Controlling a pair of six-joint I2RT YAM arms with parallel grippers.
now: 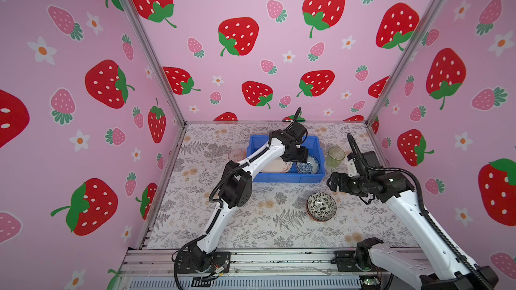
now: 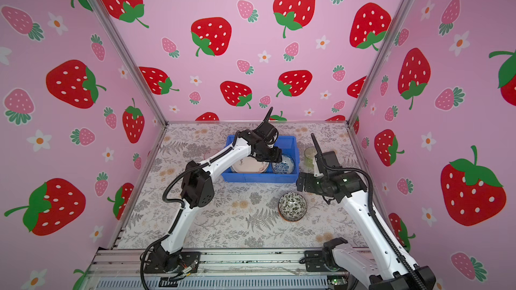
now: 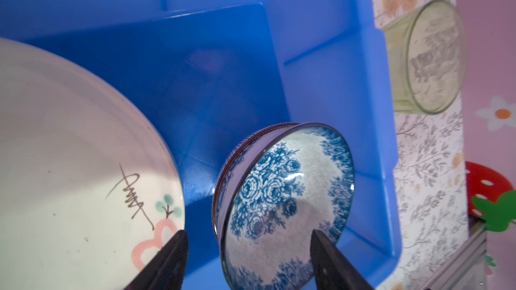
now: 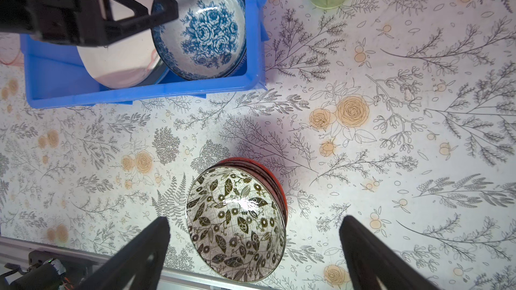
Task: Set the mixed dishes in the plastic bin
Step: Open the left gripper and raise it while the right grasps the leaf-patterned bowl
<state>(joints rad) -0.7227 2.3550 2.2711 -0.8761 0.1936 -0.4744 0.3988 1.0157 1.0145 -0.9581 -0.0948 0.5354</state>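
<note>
The blue bowl (image 1: 308, 164) is seen resting in the plastic bin (image 1: 284, 177), in its 3 o'clock half, just beside a cream plate (image 1: 276, 166) that fills the 9 o'clock half. The left gripper (image 3: 248, 232) is held low over that bowl with its jaws apart. In the left wrist view 1 finger (image 3: 332, 258) is placed over the bowl's inside and the other outside it, toward the plate, so the rim is straddled but not clamped. The release is judged to be done, and only a lift clear of the rim is called for there. The coming move is judged to turn on the right side. The right gripper (image 4: 254, 220) is held above the table (image 1: 251, 218) with its jaws spread wide and closed on nothing. 2 nested bowls, the black-white bowl (image 4: 237, 224) seated in the orange bowl (image 4: 280, 191), are found almost directly beneath it. In both top views they lie at about 6 o'clock from the jaws and at about 5 o'clock from the bin, apart from its front wall. Being round, the stack offers no long axis, so only the rim is left to be pinched, and the right arm (image 1: 413, 207) is plainly the nearer. The green tumbler (image 1: 336, 157) is stood outside the bin at its 3 o'clock, and the pink tumbler (image 1: 236, 155) at its 9 o'clock, partly hidden by the left arm (image 1: 262, 154).
</note>
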